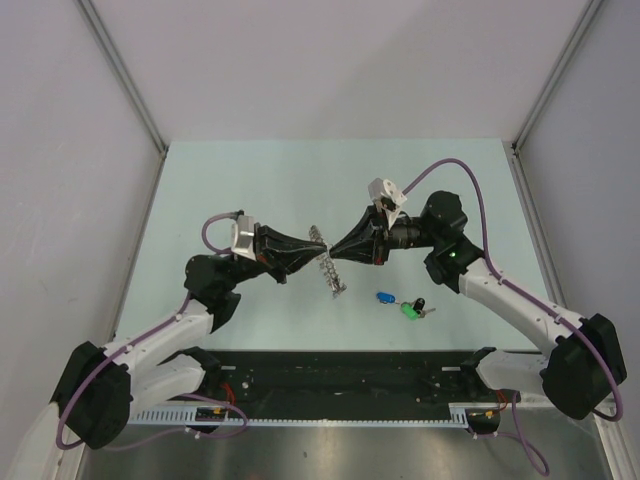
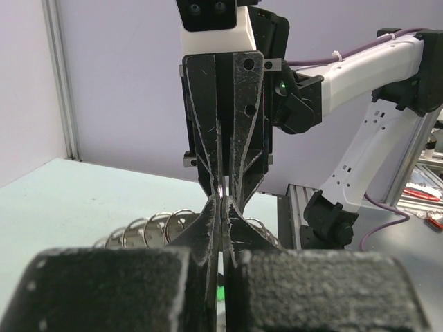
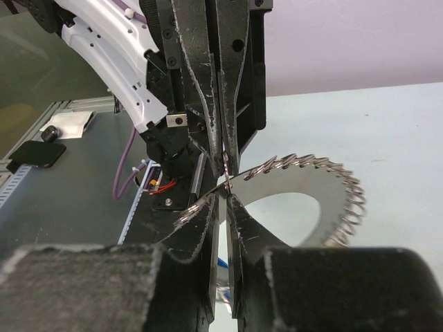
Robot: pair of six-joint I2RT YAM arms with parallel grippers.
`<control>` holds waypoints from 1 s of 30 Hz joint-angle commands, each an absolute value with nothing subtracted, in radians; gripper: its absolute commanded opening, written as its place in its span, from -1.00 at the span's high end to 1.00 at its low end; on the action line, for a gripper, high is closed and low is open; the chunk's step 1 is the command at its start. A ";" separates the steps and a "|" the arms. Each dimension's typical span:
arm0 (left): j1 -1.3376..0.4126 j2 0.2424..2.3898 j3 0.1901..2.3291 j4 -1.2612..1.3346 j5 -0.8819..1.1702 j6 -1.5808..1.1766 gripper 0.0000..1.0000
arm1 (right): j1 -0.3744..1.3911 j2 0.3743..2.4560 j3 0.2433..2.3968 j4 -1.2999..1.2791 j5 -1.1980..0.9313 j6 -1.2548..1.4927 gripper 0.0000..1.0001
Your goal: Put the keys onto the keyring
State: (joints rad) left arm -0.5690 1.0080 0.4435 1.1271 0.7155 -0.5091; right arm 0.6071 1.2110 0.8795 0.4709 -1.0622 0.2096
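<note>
- The keys (image 1: 403,304) are nearest you, on the table (image 1: 250,180) just past its near edge and right of centre. Blue, green and black heads lie close together with no gripper on them.
- You can see no key on the ring (image 1: 330,270), so by my reading the threading has not started. Every key is yet to be picked up and hooked on.
- The ring is further in, mid-table and apart from the keys. It stands up on edge between the two grippers.
- Your left gripper (image 1: 312,250) is closed and looks pinched on the ring's rim.
- Your right gripper (image 1: 336,250) meets the rim from the other side, its fingers nearly together with only a slit between them. You cannot tell whether it has a grip.
- Only the top view shows where the keys lie. Neither wrist view shows them clearly.
- Only the right wrist view shows the ring's flat face, its hole and the loops along the edge.
- The left wrist view gives only a few loops behind its own fingers.
- In the right wrist view a thin reddish sliver sits between the two sets of tips. It is too small to tell what it is.
</note>
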 commanded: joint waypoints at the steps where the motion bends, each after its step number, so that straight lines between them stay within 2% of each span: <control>1: -0.565 1.002 0.482 1.201 0.715 -0.526 0.99 | 0.620 1.178 0.931 0.511 -1.080 0.216 0.77; 9: -0.565 1.008 0.485 1.198 0.729 -0.531 0.99 | 0.620 1.170 0.930 0.537 -1.078 0.238 0.82; 16: -0.565 1.002 0.477 1.203 0.729 -0.535 0.99 | 0.626 1.166 0.930 0.523 -1.078 0.232 0.74; 23: -0.566 0.999 0.474 1.226 0.736 -0.557 1.00 | 0.637 1.178 0.930 0.514 -1.077 0.224 0.90; 26: -0.566 1.002 0.471 1.239 0.742 -0.564 0.99 | 0.637 1.180 0.931 0.514 -1.066 0.219 0.90; 30: -0.566 0.999 0.463 1.239 0.726 -0.563 0.99 | 0.629 1.167 0.928 0.477 -1.029 0.195 0.79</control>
State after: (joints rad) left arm -0.5690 1.0138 0.4435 1.1442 0.7368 -0.5461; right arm 0.6312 1.1873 0.8909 0.4870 -1.0611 0.2279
